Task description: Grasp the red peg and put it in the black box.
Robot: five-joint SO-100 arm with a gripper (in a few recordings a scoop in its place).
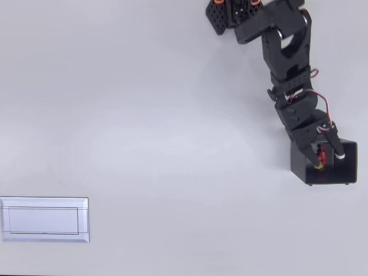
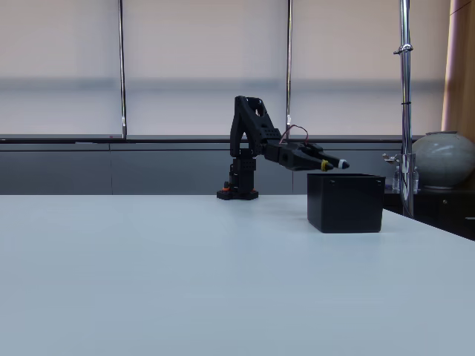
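Over the black box (image 1: 330, 172) on the tabletop (image 1: 172, 144), the tool (image 1: 325, 154) is open, and the red peg (image 1: 322, 154) lies in the dark inside.

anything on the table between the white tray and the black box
Nothing: in the overhead view the stretch of table between the white tray and the black box is bare.

A flat white tray (image 1: 45, 219) lies at the lower left of the pale worktop (image 1: 172, 144) in the overhead view, while the fixed view shows a round grey vase (image 2: 444, 159) and a metal pole (image 2: 404, 104) at the right.
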